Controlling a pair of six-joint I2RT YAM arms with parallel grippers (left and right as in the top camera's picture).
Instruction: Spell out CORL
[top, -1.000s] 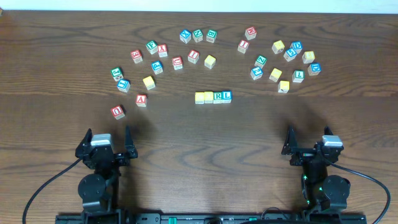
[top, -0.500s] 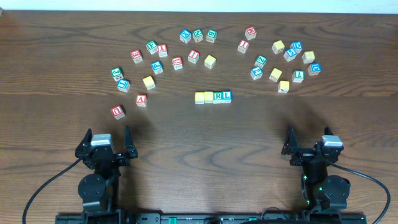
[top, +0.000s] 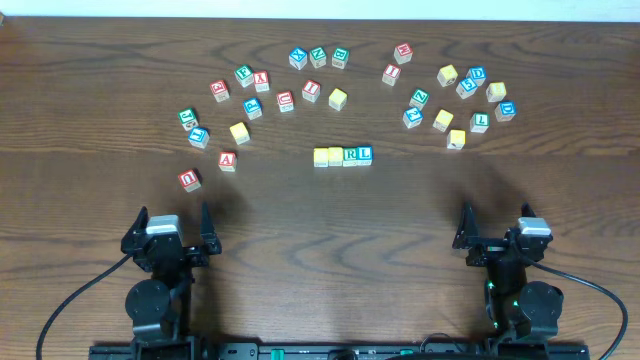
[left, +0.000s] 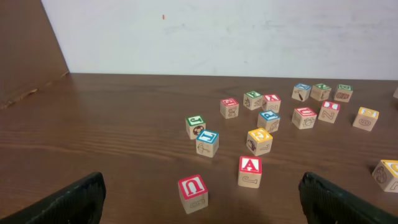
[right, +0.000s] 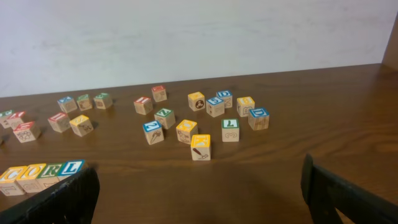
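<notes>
Four small wooden cubes stand touching in a row at the table's middle: two yellow-topped cubes (top: 321, 157) (top: 336, 155), a green R cube (top: 351, 155) and a blue L cube (top: 365, 154). The right wrist view shows the row at its lower left (right: 41, 173), reading C O R L. My left gripper (top: 172, 222) is open and empty near the front left edge. My right gripper (top: 497, 228) is open and empty near the front right. Both are well short of the row.
Loose letter cubes lie in an arc across the back of the table. A red U cube (left: 193, 193) and a red A cube (left: 250, 171) sit closest to my left gripper. A yellow cube (right: 200, 147) sits ahead of my right gripper.
</notes>
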